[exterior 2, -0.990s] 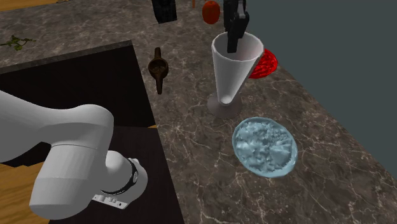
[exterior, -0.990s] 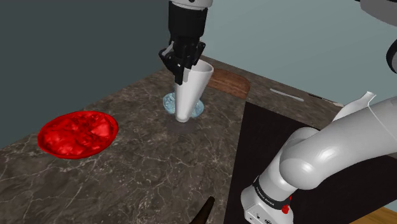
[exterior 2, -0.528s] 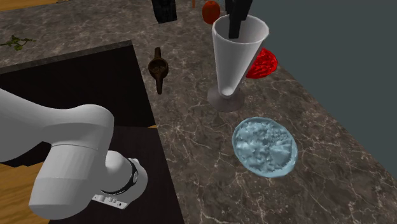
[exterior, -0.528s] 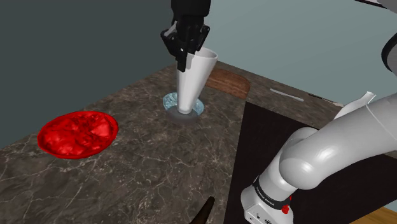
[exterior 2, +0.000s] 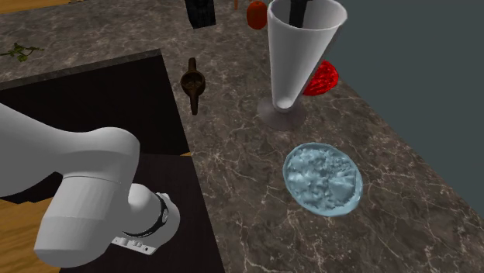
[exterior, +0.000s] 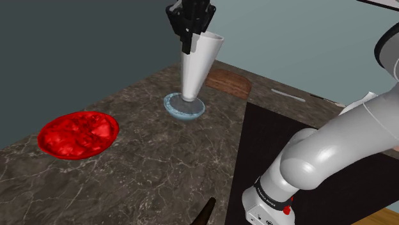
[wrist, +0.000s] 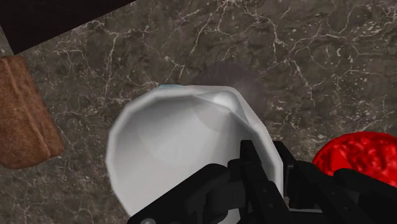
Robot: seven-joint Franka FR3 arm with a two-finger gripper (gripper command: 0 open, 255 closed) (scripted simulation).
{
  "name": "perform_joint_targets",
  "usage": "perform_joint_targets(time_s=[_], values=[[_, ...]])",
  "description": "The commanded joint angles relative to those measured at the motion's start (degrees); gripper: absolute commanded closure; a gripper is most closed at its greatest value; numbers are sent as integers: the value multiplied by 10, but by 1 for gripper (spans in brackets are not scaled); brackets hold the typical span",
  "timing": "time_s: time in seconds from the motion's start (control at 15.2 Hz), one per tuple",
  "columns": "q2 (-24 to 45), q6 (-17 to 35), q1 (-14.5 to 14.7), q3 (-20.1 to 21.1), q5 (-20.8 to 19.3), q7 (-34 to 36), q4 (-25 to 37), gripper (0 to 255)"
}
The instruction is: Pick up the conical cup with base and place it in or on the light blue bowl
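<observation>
1. Near the light blue bowl (exterior: 172,103), from the shoulder view: white cone cup (exterior: 195,67) hanging with its wide mouth up and its small foot looking lined up with the bowl. Pinched at the rim by the black gripper (exterior: 190,42), one finger inside the mouth and one outside, clamped tight on the cup wall. Gripped up high, most likely to leave the foot free to go down first. Red plate (exterior: 78,133) well apart from the bowl. Brown board (exterior: 229,82) near the bowl, on its far side.

2. Beside the bowl (exterior 2: 322,177), from the second exterior view: cup (exterior 2: 299,62) standing straight, its round grey foot looking apart from the bowl, toward the red plate (exterior 2: 322,77). Hard to tell from this side how high off the stone counter (exterior 2: 233,178). Gripper (exterior 2: 297,9) reaching down into the cup's mouth. Held straight, probably so as not to tip when set down.

3. Not yet above the bowl (wrist: 167,86), from the wrist view: looking down into the cup (wrist: 184,153), with just a thin blue bit of bowl peeking past the cup's rim. Gripper (wrist: 275,175) squeezed onto that rim. Probably close to the bowl but not yet resting in it. Best to line up, go down slowly, then let go.
</observation>
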Motion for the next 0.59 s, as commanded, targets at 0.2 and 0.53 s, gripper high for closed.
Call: perform_joint_targets(time_s=[0.2,0.53], values=[[48,-31,-23,-27,-31,-51,78,255],[113,-69,-45,-46,-66,-100,183,255]])
